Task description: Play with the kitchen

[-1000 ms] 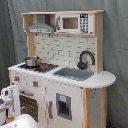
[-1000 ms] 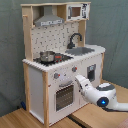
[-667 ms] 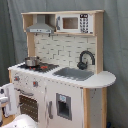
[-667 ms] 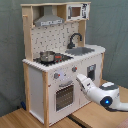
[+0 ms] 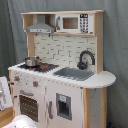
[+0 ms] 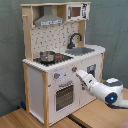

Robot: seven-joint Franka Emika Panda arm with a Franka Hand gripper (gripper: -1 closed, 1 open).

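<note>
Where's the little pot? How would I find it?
Look at the toy kitchen, with its grey hood up top. Straight under that hood is the black stovetop, beside the sink. The pot sits on it: small, round and shiny metal, the only loose thing on the counter.

One kitchen point(image 5: 60, 75), one pot point(image 6: 47, 55)

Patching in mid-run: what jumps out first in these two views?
The kitchen fills both exterior views, grey hood on top, black faucet over the sink, a small pot on the stovetop. In the second exterior view the tool reaches at its front panel beside the oven door.
</note>
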